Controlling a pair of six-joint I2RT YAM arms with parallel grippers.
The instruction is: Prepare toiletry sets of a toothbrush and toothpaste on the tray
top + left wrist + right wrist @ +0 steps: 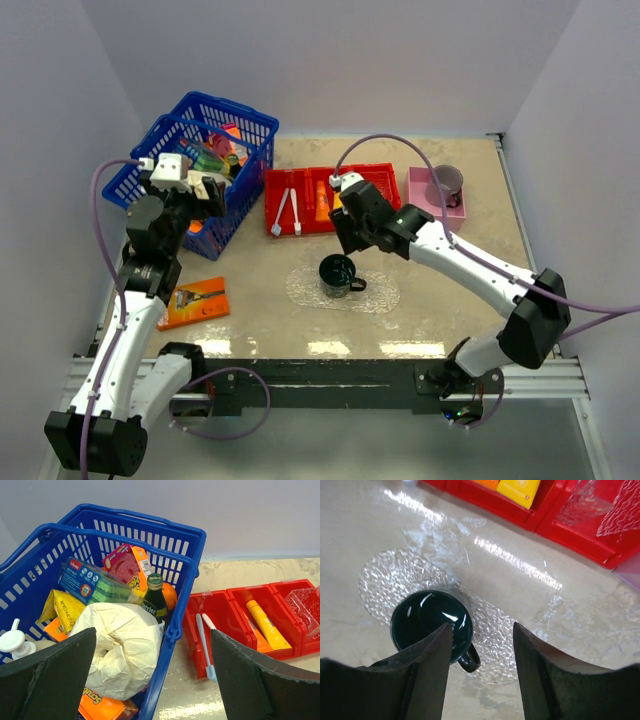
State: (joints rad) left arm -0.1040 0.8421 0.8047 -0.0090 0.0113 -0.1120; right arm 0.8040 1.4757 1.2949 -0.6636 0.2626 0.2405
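- Jaws of the left gripper (150,680) stand wide apart and hold nothing. They hang over the blue basket (170,545) at the far left of the bench (450,300).
- One word in that basket can be read: "perrier" on the green bottle (154,602). The print on the sponge pack (85,580) is too small to make out, and that on the orange packet (100,707) is cut off.
- An orange razor pack (195,302) lies on the bench in front of the basket. Its lettering cannot be read, and it belongs to no set.
- Both white toothbrushes (204,642) lie side by side in the left compartment of the red bin (220,600). The two tubes (266,625) lie in the middle compartment, and their print is illegible.
- The clear tray (380,575) sits just in front of the bin and bears only a dark mug (427,617). No brush or tube is on it.
- The right gripper (482,630) hovers above the mug with its jaws parted, gripping nothing.
- As I judge it, neither set is begun: two brushes and two tubes are yet to be carried over. The mug takes up the middle of the tray.
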